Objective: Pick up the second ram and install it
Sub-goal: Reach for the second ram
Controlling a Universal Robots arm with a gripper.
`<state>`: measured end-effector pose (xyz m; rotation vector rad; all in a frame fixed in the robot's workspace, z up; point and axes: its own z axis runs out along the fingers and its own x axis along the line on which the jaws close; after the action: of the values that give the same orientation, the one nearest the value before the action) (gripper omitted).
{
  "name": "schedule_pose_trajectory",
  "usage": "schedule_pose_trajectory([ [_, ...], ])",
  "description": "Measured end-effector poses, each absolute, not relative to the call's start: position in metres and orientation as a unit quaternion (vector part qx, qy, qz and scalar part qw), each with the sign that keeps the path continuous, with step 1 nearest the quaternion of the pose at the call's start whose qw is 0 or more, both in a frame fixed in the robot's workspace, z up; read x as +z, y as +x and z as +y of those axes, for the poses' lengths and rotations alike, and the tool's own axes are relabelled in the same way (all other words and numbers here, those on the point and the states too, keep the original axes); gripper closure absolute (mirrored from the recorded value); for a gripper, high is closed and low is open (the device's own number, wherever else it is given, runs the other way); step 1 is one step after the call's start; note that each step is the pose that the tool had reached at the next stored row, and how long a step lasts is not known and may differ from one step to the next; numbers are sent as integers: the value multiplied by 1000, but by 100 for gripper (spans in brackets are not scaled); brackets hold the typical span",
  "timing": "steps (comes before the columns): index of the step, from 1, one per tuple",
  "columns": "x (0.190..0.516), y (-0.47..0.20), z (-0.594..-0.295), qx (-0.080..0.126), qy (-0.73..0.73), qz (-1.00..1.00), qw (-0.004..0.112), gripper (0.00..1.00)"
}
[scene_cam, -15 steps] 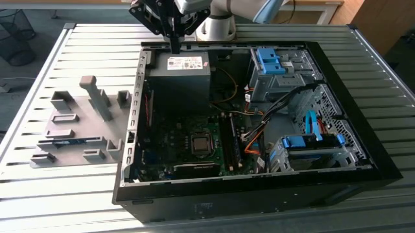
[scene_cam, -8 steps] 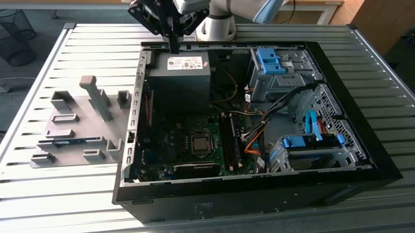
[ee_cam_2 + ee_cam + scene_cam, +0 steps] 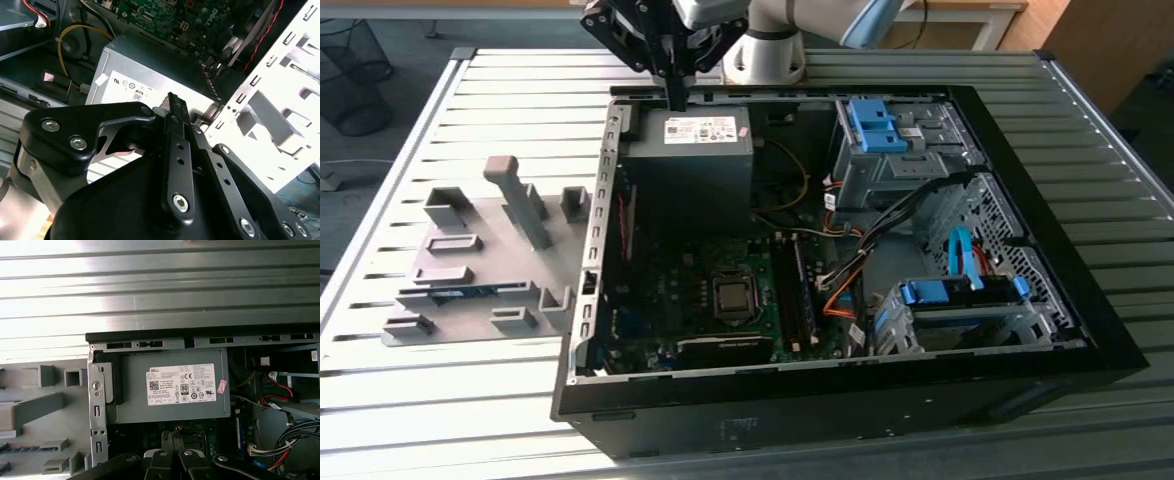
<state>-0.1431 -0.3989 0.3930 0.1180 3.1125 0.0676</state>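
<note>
Evidently empty, the gripper (image 3: 678, 104) hangs, fingers pressed together, over the power supply (image 3: 700, 135), well apart from the ram (image 3: 464, 293), slotted in its holder (image 3: 480, 225) probably to present it for grasping.

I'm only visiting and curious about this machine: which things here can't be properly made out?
1. Second ram: exterior view, just a thin blue strip sunk in the grey holder; chips and label too small.
2. Motherboard slots: exterior view, too small to tell which are filled.
3. Arm: cut off by the exterior view's top edge.
4. Power supply: second wrist view, the gripper with its shut fingers covers part of it.
</note>
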Motion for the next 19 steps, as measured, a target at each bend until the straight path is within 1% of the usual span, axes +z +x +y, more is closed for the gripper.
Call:
schedule_pose_trajectory([
  [19,393,-149,-399,22,38,999,13,89],
])
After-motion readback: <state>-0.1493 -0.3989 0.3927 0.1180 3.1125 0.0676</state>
